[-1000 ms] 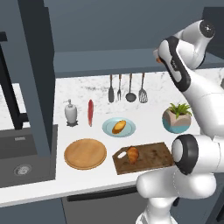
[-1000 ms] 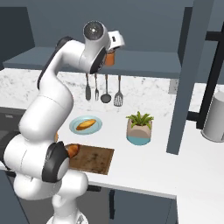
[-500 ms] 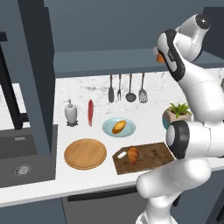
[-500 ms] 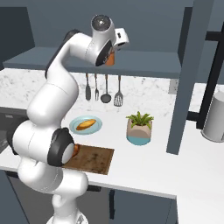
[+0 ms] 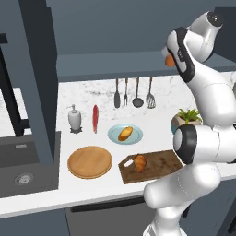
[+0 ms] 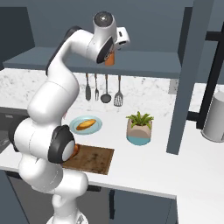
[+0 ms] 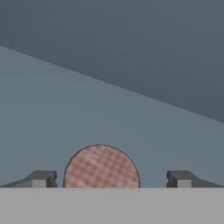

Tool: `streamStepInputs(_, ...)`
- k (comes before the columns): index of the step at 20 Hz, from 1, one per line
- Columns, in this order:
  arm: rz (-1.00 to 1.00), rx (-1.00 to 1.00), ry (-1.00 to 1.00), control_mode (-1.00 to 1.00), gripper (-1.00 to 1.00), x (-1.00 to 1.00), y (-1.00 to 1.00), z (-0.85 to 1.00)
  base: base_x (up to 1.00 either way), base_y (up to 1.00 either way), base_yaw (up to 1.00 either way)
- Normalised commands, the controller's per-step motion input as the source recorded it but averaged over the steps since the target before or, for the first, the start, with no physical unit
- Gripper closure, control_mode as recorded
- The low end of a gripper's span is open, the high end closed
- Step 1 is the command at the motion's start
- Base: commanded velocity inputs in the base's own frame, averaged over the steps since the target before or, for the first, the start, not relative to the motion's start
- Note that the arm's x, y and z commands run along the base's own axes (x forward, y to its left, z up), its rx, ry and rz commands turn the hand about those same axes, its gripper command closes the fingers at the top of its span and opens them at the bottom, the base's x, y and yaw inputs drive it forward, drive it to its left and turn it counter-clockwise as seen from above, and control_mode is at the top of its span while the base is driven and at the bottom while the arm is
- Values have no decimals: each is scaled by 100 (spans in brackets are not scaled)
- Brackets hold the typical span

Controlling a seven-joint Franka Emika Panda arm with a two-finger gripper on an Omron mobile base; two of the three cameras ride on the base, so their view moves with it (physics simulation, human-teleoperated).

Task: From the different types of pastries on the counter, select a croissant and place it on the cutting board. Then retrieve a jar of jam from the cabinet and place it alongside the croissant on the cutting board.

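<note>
The hand (image 7: 109,179) is raised to the cabinet (image 6: 144,65) shelf, fingers spread wide, with nothing grasped. In the hand view the jar of jam (image 7: 101,166) is seen lid-on between the two fingertips (image 7: 41,178), nearer the left one and apart from both. The jar stands upright on the shelf, so a small sideways centring seems needed before closing. The croissant (image 5: 139,162) lies on the cutting board (image 5: 163,162) on the worktop (image 5: 99,138) far below.
</note>
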Motion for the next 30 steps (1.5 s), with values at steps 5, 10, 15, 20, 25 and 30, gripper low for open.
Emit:
streamStepInputs(5,0,3,2,-100,-100,0,0,-33,0,0,0)
streamStepInputs(10,0,3,0,-100,100,0,0,-19,0,0,0)
streamStepInputs(15,0,6,3,-100,100,19,-1,-5,0,0,0)
streamStepInputs(20,0,0,0,-100,100,21,0,-3,0,0,0)
streamStepInputs(25,0,2,0,-100,100,-10,0,3,0,0,0)
streamStepInputs(30,0,8,-4,-100,100,-55,0,16,0,0,0)
